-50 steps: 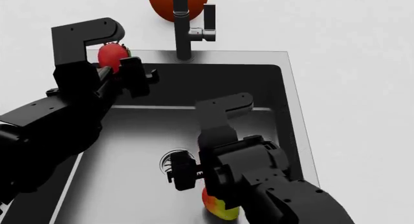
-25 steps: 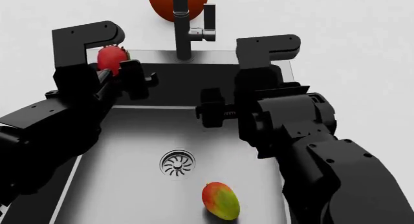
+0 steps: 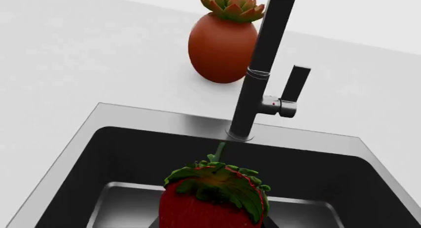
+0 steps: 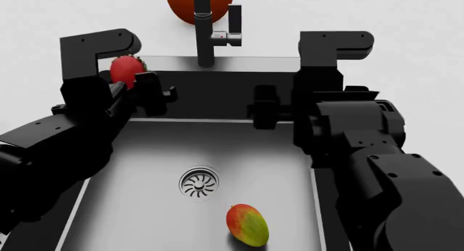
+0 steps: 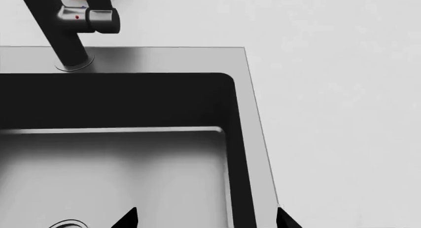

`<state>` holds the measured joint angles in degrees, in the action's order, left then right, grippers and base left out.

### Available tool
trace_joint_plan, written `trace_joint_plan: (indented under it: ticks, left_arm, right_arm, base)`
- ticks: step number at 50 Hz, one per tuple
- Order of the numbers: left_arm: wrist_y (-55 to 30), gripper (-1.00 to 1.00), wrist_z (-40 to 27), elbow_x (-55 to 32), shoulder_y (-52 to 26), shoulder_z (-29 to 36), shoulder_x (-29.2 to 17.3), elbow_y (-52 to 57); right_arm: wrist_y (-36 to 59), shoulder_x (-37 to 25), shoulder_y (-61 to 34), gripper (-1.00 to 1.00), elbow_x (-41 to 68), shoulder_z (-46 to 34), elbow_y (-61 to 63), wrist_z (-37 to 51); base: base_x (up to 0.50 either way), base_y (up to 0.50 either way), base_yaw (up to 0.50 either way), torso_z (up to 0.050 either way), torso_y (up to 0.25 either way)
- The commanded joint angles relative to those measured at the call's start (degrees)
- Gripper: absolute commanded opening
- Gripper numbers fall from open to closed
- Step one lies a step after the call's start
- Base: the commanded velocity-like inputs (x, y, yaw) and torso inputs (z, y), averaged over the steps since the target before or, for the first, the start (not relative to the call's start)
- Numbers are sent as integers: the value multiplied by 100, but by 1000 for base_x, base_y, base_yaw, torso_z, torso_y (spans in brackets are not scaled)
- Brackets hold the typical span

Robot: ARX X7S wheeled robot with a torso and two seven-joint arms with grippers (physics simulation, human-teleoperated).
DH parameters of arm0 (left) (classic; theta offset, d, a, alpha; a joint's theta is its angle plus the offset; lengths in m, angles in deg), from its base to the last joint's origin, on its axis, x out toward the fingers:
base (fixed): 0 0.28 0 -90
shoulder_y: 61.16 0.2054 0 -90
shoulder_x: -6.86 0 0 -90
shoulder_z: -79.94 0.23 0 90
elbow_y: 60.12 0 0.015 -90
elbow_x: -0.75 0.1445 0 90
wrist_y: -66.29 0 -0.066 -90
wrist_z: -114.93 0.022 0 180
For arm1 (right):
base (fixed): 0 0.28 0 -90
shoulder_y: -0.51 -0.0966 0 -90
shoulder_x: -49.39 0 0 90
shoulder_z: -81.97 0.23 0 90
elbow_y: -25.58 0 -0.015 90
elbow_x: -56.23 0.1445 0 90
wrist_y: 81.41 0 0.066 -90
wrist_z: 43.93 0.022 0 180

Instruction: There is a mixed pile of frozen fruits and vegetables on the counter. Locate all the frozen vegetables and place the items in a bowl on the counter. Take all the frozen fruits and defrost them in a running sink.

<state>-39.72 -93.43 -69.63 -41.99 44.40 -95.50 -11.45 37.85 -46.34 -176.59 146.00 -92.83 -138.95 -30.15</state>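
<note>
With the left gripper (image 4: pixel 129 82) holding the bright red strawberry (image 4: pixel 125 69) above the stainless-steel sink's (image 4: pixel 145 169) far-left rim, lower it in before releasing; the right gripper (image 5: pixel 205 217) is wide, empty.

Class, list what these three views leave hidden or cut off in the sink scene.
- Strawberry: lower half cut off by the left wrist picture's edge.
- Left pincer: fingers mostly masked by its own arm in head view.
- Faucet: spout cropped at the top edge.
- Orange pot behind it: top cropped.
- Bowl and vegetables: outside every view.
</note>
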Motion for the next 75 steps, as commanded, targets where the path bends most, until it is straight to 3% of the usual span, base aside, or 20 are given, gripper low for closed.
trace_joint_plan:
  ticks: [1,15,21,36,48,75]
  left_arm:
    - [-83,-100,-64,-128,54,71,-18,188]
    - [-1148,-100,-383,-709,-59,87,-424,822]
    - [-1480,-100,-401,-1023,-145,10,-313,645]
    - [-1486,-100,122,-882,-344,205,349,-668]
    - [-1067,-100,884,-524,-437,492,1198,-2440]
    - [-426,-100,456,-2847,-457,3252,1235,-2537]
  right_arm:
    - [-15,-54,-27,100,-13,39,-43,-12]
    - [-35,-85,-14,100,-90,82,-43,-49]
    - [-22,-63,-28,100,-145,103,-43,-55]
    - [-2,-67,58,100,-339,227,-43,-96]
    - [28,-85,105,100,-581,453,-43,-112]
    - [208,-42,211,100,-1661,1490,-43,-157]
  base:
    - [0,0,0,0,0]
    - [0,0,0,0,0]
    - [0,0,0,0,0]
    - [0,0,0,0,1]
    - [0,0,0,0,0]
    - [0,0,0,0,0]
